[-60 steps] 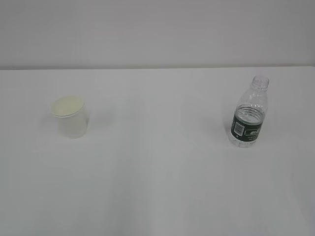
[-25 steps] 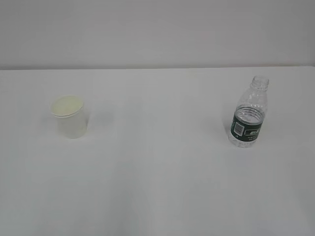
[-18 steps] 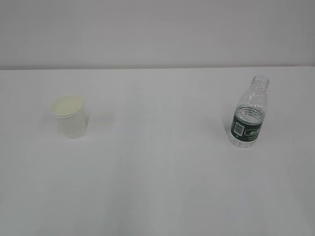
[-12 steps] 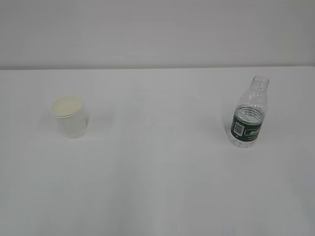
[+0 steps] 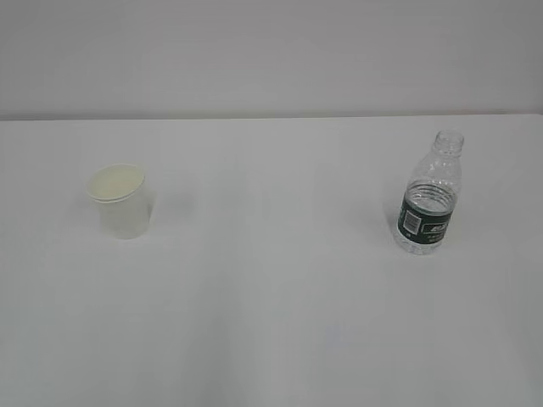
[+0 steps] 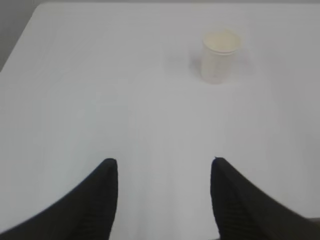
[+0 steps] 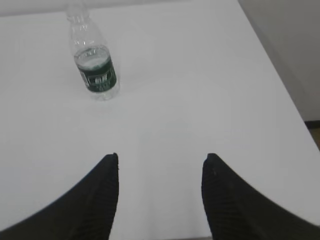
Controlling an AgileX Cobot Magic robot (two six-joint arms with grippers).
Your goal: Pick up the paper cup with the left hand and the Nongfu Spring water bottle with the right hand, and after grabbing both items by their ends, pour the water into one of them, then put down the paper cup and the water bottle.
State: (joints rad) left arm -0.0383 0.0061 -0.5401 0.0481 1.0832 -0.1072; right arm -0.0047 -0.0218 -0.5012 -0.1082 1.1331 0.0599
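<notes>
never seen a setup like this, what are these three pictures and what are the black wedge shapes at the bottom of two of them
It is a two-armed robot at a white table. One picture looks at the table from outside; the other two come from cameras on each wrist. The black wedges are the fingers of each tool, seen from just behind: the left tool faces a white paper cup, the right tool a clear water bottle with a green label. Both tools stand open and hold nothing; cup and bottle stand upright, far apart.
</notes>
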